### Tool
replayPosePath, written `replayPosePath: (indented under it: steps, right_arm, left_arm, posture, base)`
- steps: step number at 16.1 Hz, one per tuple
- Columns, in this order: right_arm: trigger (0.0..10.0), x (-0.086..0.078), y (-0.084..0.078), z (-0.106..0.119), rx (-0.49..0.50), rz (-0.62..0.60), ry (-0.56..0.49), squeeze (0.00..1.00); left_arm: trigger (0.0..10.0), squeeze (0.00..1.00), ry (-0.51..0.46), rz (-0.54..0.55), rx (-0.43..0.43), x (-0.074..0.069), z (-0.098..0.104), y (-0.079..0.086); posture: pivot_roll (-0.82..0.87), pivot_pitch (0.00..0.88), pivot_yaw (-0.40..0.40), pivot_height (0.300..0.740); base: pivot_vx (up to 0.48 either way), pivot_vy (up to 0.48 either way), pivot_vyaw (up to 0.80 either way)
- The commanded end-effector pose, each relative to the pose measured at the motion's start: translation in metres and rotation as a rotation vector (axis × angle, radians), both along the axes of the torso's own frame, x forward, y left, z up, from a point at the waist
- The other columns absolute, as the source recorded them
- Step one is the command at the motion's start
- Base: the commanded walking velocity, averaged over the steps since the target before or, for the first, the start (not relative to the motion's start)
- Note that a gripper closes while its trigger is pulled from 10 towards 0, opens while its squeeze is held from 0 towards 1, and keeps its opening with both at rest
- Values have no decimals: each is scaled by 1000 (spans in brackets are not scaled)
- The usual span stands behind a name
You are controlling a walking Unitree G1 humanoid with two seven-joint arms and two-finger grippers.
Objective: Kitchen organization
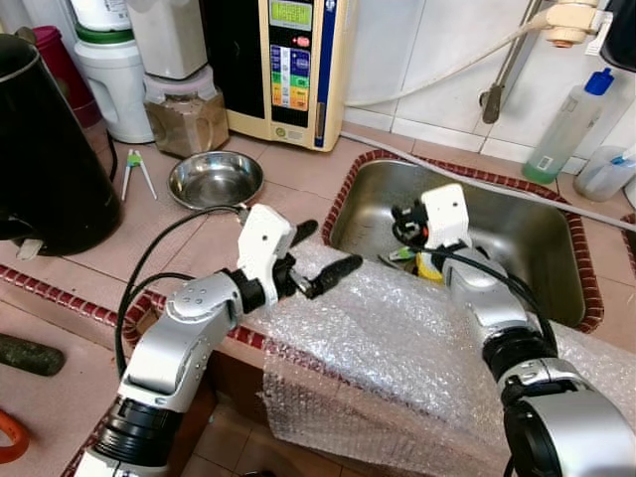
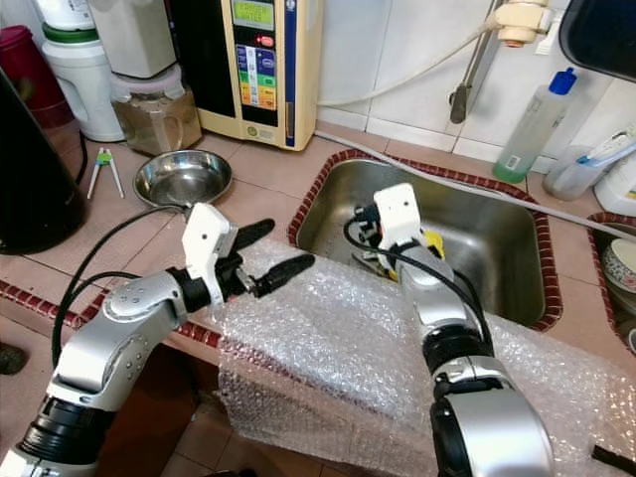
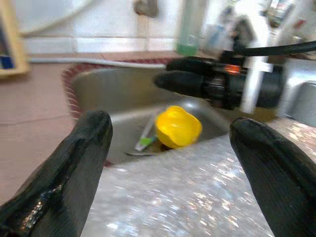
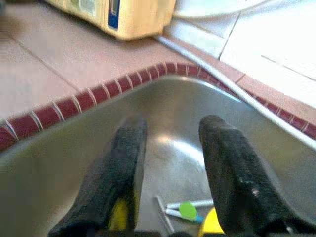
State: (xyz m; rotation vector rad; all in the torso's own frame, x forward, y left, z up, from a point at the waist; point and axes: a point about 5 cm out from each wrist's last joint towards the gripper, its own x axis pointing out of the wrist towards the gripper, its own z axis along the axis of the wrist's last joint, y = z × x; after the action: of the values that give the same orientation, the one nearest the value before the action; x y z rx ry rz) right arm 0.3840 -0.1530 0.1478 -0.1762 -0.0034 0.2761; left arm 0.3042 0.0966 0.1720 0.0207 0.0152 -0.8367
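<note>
A steel sink (image 1: 527,234) is set into the tiled counter. On its bottom lie a yellow cup-like piece (image 3: 177,127) and a thin utensil with a green tip (image 4: 187,211). My right gripper (image 1: 402,227) is held over the sink, well above them. It is open (image 4: 170,173), with nothing between its fingers. My left gripper (image 1: 326,253) hovers open over the bubble wrap (image 1: 397,348) draped across the counter's front edge, left of the sink. It points toward the yellow piece and holds nothing (image 3: 173,168).
A steel bowl (image 1: 216,179) and green-handled tongs (image 1: 134,171) lie on the counter at left. A black kettle (image 1: 45,149) stands at far left, a cream water machine (image 1: 288,60) and jars at the back. A soap bottle (image 1: 566,129) stands behind the sink.
</note>
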Motion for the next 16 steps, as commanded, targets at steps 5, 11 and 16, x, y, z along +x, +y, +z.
replayPosePath:
  steps: [5,11,16]
  right_arm:
    - [10000,-17,18,25,130,99,-116,1000]
    - [10000,-71,31,49,181,215,-192,1000]
    - [10000,-93,34,51,174,230,-162,1000]
  left_arm:
    - [10000,1000,-103,451,18,41,12,45]
    - [10000,0,25,875,-134,74,4,91]
    - [10000,0,174,1033,-294,94,4,96]
  posture:
    - [53,86,-41,740]
    - [-3,92,-45,740]
    - [-40,102,-36,740]
  base:
    - [0,0,0]
    - [0,0,0]
    - [0,0,0]
